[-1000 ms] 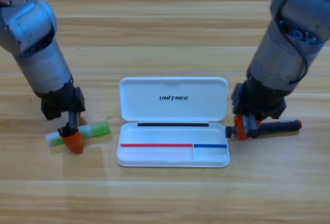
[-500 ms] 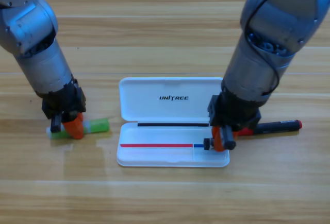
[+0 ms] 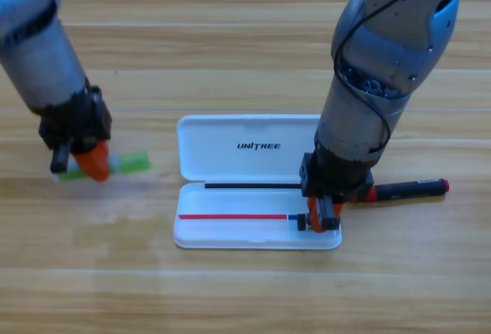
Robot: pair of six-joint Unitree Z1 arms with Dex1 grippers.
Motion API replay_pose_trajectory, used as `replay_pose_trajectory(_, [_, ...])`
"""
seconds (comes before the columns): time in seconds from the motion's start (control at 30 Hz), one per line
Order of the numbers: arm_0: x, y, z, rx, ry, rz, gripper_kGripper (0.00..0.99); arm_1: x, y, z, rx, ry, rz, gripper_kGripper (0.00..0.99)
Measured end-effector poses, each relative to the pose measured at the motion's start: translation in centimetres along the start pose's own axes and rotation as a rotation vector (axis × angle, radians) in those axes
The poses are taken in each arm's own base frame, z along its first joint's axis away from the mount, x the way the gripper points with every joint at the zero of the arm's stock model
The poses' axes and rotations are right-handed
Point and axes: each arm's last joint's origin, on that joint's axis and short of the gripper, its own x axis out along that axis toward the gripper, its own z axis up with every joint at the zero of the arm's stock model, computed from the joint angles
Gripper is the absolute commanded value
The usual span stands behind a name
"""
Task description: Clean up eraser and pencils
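The eraser [image 3: 303, 222] is a small near-black block, only partly visible, pinched in the right gripper [image 3: 316, 222] over the small right compartment of the open white case [image 3: 257, 236]. The jaws stand close together on it.

The marker [image 3: 406, 190], black-barrelled with a red end, lies flat on the table [image 3: 245, 295] at 3 o'clock from the case, its other end hidden behind the right arm.

The green pencil [image 3: 115, 165], pale with a bright green end, is clamped crosswise in the left gripper [image 3: 90, 162], at 9 o'clock from the case and well apart from it; the jaws are narrowed on its middle.

Half a second ago the pencil sat lower and nearer the case; it has since moved toward 10 o'clock with the left gripper. The right gripper has edged slightly lower into the case's right compartment. The marker has not moved.
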Motion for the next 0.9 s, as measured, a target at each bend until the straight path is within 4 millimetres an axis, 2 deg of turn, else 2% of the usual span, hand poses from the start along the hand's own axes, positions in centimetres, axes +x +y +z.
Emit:
replay_pose_trajectory(0.07, [-0.8, -0.1, -0.1, 0.000, -0.008, 0.010, 0.000, 0.0, -0.1, 0.0, 0.000, 0.005, -0.008, 0.696])
replay_pose_trajectory(0.1, [-0.9, -0.2, -0.1, 0.000, -0.008, 0.009, 0.000, -0.1, -0.1, 0.0, 0.000, 0.009, -0.015, 0.828])
replay_pose_trajectory(0.13, [-1.0, -0.2, -0.2, 0.000, -0.007, 0.009, 0.000, -0.1, -0.2, 0.0, 0.000, 0.016, -0.026, 0.874])
replay_pose_trajectory(0.33, [-0.9, -0.3, -0.2, 0.000, -0.004, 0.005, 0.000, -0.5, -0.5, 0.3, 0.001, 0.011, -0.048, 0.931])
replay_pose_trajectory(0.47, [-0.9, -0.4, -0.3, 0.000, 0.000, 0.000, 0.000, -0.6, -0.4, 0.2, 0.001, 0.011, -0.048, 0.936])
replay_pose_trajectory(0.6, [-1.3, -0.8, -0.6, -0.001, 0.017, -0.028, 0.000, -1.4, 0.9, -1.1, 0.002, 0.023, -0.038, 0.936])
replay_pose_trajectory(0.67, [-2.2, -1.0, -0.6, 0.000, 0.002, -0.047, 0.000, -2.7, 1.7, -2.0, -0.004, 0.016, -0.044, 0.936])
replay_pose_trajectory(0.8, [-5.3, -0.9, 0.2, 0.016, -0.089, -0.036, 0.000, -4.8, 3.4, -4.1, -0.089, 0.010, -0.053, 0.936])
replay_pose_trajectory(0.9, [-6.7, -1.1, 1.4, 0.051, -0.132, -0.032, 0.000, -5.1, 3.5, -5.5, -0.117, 0.028, -0.052, 0.936])
